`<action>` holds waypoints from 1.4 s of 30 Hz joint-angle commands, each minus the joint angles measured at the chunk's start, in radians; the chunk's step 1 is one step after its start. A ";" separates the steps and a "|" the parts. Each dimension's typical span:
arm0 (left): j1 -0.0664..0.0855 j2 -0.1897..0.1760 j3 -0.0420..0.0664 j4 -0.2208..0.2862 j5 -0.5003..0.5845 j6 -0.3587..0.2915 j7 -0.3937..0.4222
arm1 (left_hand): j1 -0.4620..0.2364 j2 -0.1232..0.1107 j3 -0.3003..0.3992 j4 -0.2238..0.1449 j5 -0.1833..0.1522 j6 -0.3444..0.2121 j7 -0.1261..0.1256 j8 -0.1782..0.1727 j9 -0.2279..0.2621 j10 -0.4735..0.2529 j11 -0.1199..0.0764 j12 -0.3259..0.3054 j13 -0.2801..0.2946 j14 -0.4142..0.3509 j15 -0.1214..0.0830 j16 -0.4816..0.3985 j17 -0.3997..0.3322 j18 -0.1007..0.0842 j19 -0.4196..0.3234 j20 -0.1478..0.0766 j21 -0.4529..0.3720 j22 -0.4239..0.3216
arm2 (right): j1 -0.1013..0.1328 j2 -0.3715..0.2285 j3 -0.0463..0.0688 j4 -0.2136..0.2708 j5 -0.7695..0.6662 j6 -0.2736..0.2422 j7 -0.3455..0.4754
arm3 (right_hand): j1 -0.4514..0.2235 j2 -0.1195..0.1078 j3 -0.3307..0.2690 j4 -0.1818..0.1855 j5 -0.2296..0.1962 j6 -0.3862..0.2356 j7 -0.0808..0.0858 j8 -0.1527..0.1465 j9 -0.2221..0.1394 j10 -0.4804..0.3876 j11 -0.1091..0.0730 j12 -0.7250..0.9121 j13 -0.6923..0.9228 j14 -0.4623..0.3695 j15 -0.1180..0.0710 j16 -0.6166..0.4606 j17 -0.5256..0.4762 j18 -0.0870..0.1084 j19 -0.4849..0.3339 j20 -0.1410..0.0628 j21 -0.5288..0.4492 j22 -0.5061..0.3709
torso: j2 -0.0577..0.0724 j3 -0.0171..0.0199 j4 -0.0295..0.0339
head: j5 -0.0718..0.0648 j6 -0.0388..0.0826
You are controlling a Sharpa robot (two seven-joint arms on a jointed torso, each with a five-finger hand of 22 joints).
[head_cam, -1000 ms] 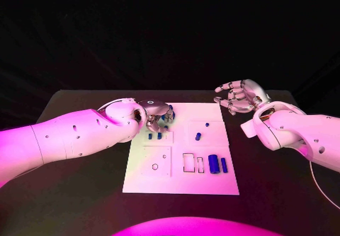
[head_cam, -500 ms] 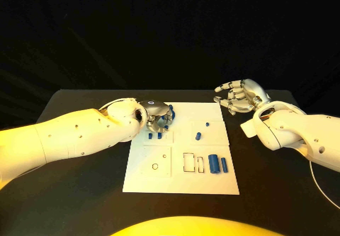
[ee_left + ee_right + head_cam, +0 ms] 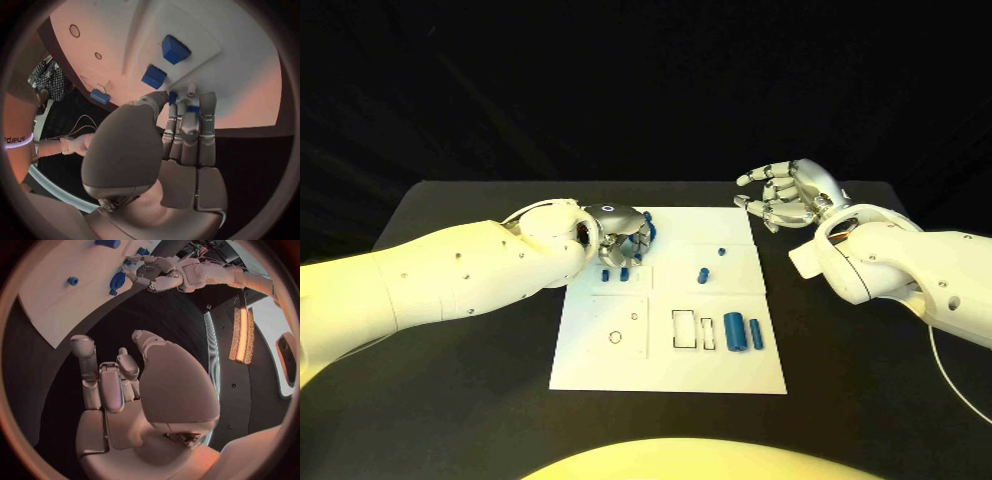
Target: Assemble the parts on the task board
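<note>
Table (image 3: 459, 400) is black, with the white task board (image 3: 668, 370) lying flat in the middle of it, long side running near to far.

Both my arms are in over the far half. My left arm (image 3: 430, 285) comes in from the left and puts my left hand (image 3: 623, 232) over the board's far-left corner. The fingers are curled in, and the left wrist view shows a small blue part (image 3: 174, 97) at the fingertips, between thumb and fingers, not yet gripped; a second bit of blue shows between the fingers just beside it. Can't tell whether that is the same piece.

My right arm (image 3: 906, 270) comes in from the right. My right hand (image 3: 790, 195) hangs above the table just off the board's far-right corner, released, fingers spread and loosely bent, nothing in it.

Parts on the board, largest first:
- thick blue cylinder (image 3: 734, 332) at the near right, lying near-to-far
- thinner blue rod (image 3: 756, 335) just to its right, parallel
- short blue pegs (image 3: 604, 275) close under my left hand at the far left
- blue peg (image 3: 704, 277) mid-board, right of centre
- tiny blue piece (image 3: 721, 252) just beyond it

Two rectangular slots (image 3: 684, 331) sit left of the thick cylinder. A ring-shaped hole (image 3: 616, 339) and a smaller one (image 3: 633, 318) are in the near-left panel.
</note>
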 commanded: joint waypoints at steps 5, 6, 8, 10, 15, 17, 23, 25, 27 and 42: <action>-0.004 0.006 0.000 -0.007 0.003 0.015 0.006 | 0.016 0.002 0.020 -0.004 0.003 0.017 0.001 -0.011 -0.007 0.019 -0.003 0.001 -0.007 0.013 -0.004 0.016 0.009 -0.012 0.013 -0.003 0.025 0.024 | 0.000 0.000 0.000 0.002 -0.004 0.001 0.011 | 0.001 -0.001 0.007 -0.001 0.006 -0.006 0.001 0.008 0.001 -0.004 -0.001 -0.003 0.000 0.020 -0.005 -0.005 0.001 0.014 -0.004 -0.003 -0.007 0.000 | 0.000 -0.0001 -0.0004 | -0.001 0.000; -0.004 0.006 0.000 -0.007 0.003 0.015 0.007 | 0.018 0.002 0.024 -0.006 0.002 0.020 0.001 -0.012 -0.008 0.022 -0.004 0.000 -0.009 0.017 -0.004 0.021 0.014 -0.013 0.016 -0.004 0.033 0.032 | 0.000 0.000 0.000 0.002 -0.004 0.001 0.011 | 0.001 -0.001 0.007 -0.001 0.006 -0.006 0.001 0.008 0.001 -0.004 -0.001 -0.003 0.000 0.020 -0.005 -0.005 0.001 0.014 -0.004 -0.003 -0.007 0.000 | 0.000 -0.0002 -0.0005 | -0.001 -0.001; -0.004 0.007 0.000 -0.008 0.004 0.015 0.008 | 0.019 0.002 0.026 -0.006 0.002 0.021 0.002 -0.014 -0.009 0.024 -0.004 -0.002 -0.010 0.018 -0.005 0.023 0.014 -0.013 0.017 -0.004 0.036 0.036 | 0.000 0.000 0.000 0.002 -0.004 0.001 0.011 | 0.001 -0.001 0.007 -0.001 0.006 -0.006 0.001 0.008 0.001 -0.004 -0.001 -0.003 0.000 0.020 -0.005 -0.005 0.001 0.014 -0.004 -0.003 -0.007 0.000 | 0.000 0.0001 -0.0006 | -0.001 -0.001; -0.004 0.008 0.000 -0.008 0.005 0.015 0.009 | 0.020 0.002 0.029 -0.008 0.002 0.023 0.002 -0.015 -0.011 0.027 -0.005 -0.003 -0.012 0.021 -0.005 0.026 0.017 -0.015 0.020 -0.005 0.042 0.043 | 0.000 0.000 0.000 0.002 -0.004 0.001 0.011 | 0.001 -0.001 0.007 -0.001 0.006 -0.006 0.001 0.008 0.001 -0.004 -0.001 -0.003 0.000 0.020 -0.005 -0.005 0.001 0.014 -0.004 -0.003 -0.007 0.000 | 0.000 0.0000 -0.0005 | -0.001 -0.001; -0.005 0.010 0.000 -0.011 0.007 0.015 0.011 | 0.024 0.003 0.039 -0.013 0.001 0.033 -0.001 -0.018 -0.014 0.039 -0.009 -0.010 -0.018 0.028 -0.008 0.036 0.022 -0.017 0.026 -0.007 0.059 0.062 | 0.000 0.000 0.000 0.002 -0.004 0.002 0.011 | 0.001 -0.001 0.007 -0.001 0.006 -0.006 0.001 0.008 0.001 -0.004 -0.001 -0.003 0.000 0.020 -0.005 -0.005 0.001 0.014 -0.004 -0.003 -0.007 0.000 | 0.000 0.0000 -0.0003 | -0.002 -0.002; -0.006 0.010 0.000 -0.012 0.007 0.014 0.013 | 0.024 0.003 0.043 -0.015 0.000 0.040 -0.002 -0.018 -0.014 0.046 -0.012 -0.013 -0.021 0.032 -0.010 0.041 0.026 -0.018 0.029 -0.009 0.066 0.071 | 0.000 0.000 0.000 0.003 -0.004 0.002 0.011 | 0.001 -0.001 0.007 -0.001 0.006 -0.006 0.001 0.008 0.001 -0.004 -0.001 -0.003 0.000 0.020 -0.005 -0.005 0.001 0.014 -0.004 -0.003 -0.007 0.000 | 0.000 0.0000 -0.0002 | -0.002 -0.003; -0.007 0.011 0.000 -0.014 0.014 0.003 0.021 | 0.026 0.009 0.058 -0.027 -0.002 0.067 -0.009 -0.019 -0.015 0.076 -0.022 -0.027 -0.031 0.054 -0.019 0.063 0.045 -0.024 0.048 -0.016 0.102 0.112 | 0.000 -0.001 0.000 0.003 -0.004 0.003 0.010 | 0.001 -0.001 0.008 -0.001 0.006 -0.006 0.001 0.009 0.002 -0.002 -0.002 -0.002 0.001 0.020 -0.005 -0.005 0.003 0.014 -0.004 -0.003 -0.007 0.000 | -0.001 0.0001 -0.0001 | -0.003 -0.003; -0.008 0.011 0.000 -0.015 0.017 -0.005 0.025 | 0.029 0.015 0.068 -0.036 -0.004 0.086 -0.014 -0.018 -0.014 0.096 -0.030 -0.037 -0.036 0.065 -0.025 0.073 0.055 -0.028 0.059 -0.021 0.120 0.134 | 0.000 0.000 0.000 0.003 -0.004 0.003 0.010 | 0.001 -0.001 0.008 -0.001 0.006 -0.006 0.001 0.009 0.002 -0.002 -0.002 -0.002 0.001 0.020 -0.005 -0.005 0.003 0.014 -0.004 -0.003 -0.007 0.000 | -0.001 0.0000 -0.0002 | -0.003 -0.003; -0.008 0.011 0.000 -0.015 0.021 -0.017 0.030 | 0.028 0.018 0.073 -0.042 -0.005 0.096 -0.015 -0.020 -0.014 0.110 -0.033 -0.045 -0.039 0.075 -0.028 0.082 0.065 -0.031 0.069 -0.025 0.135 0.152 | 0.000 0.000 0.000 0.002 -0.004 0.004 0.009 | 0.001 -0.001 0.008 -0.001 0.006 -0.006 0.001 0.009 0.002 -0.002 -0.002 -0.002 0.001 0.020 -0.005 -0.005 0.003 0.014 -0.004 -0.003 -0.007 0.000 | -0.001 -0.0001 -0.0004 | -0.003 -0.003; -0.014 -0.015 0.014 0.012 0.064 -0.083 0.037 | 0.017 0.023 0.107 -0.080 -0.008 0.133 -0.008 -0.039 -0.014 0.174 -0.035 -0.104 -0.054 0.119 -0.034 0.115 0.106 -0.043 0.107 -0.032 0.193 0.220 | 0.000 -0.001 0.000 0.002 -0.005 0.006 0.009 | 0.001 -0.001 0.008 -0.001 0.006 -0.006 0.001 0.009 0.002 -0.002 -0.002 -0.002 0.001 0.020 -0.005 -0.005 0.003 0.014 -0.004 -0.003 -0.007 0.000 | 0.000 -0.0011 0.0000 | -0.007 0.001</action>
